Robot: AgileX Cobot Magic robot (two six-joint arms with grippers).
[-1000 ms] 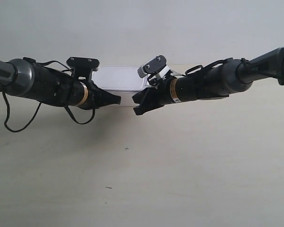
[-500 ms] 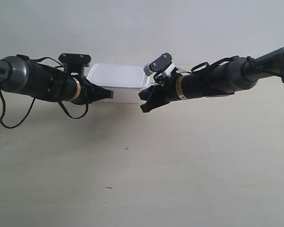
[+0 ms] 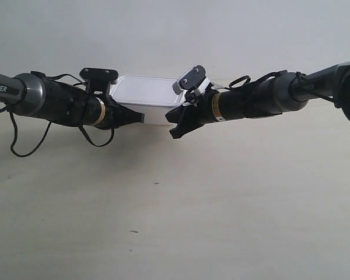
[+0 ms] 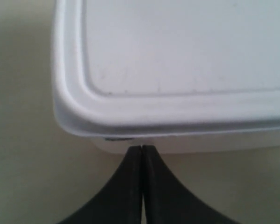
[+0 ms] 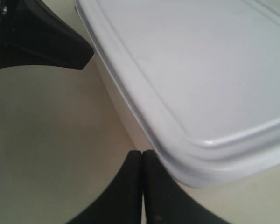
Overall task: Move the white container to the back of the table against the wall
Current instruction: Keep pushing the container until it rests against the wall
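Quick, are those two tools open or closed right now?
Left tool: closed, empty, tips at the white container.
Right tool: closed, empty, beside the same container.

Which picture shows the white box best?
The left wrist view: the white container takes up its upper and right part, and the lid's rim is clear. The right wrist view shows one corner and a side. The exterior view shows it small and partly hidden.

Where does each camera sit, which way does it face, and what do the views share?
Exterior view: off the arms, facing across the table toward the wall; the arm at the exterior view's left and the arm at the exterior view's right reach in.
Left wrist view: on the left wrist, looking along the shut left gripper at the white container.
Right wrist view: along the shut right gripper at a container corner; the left gripper also shows.
Shared: all show the container.
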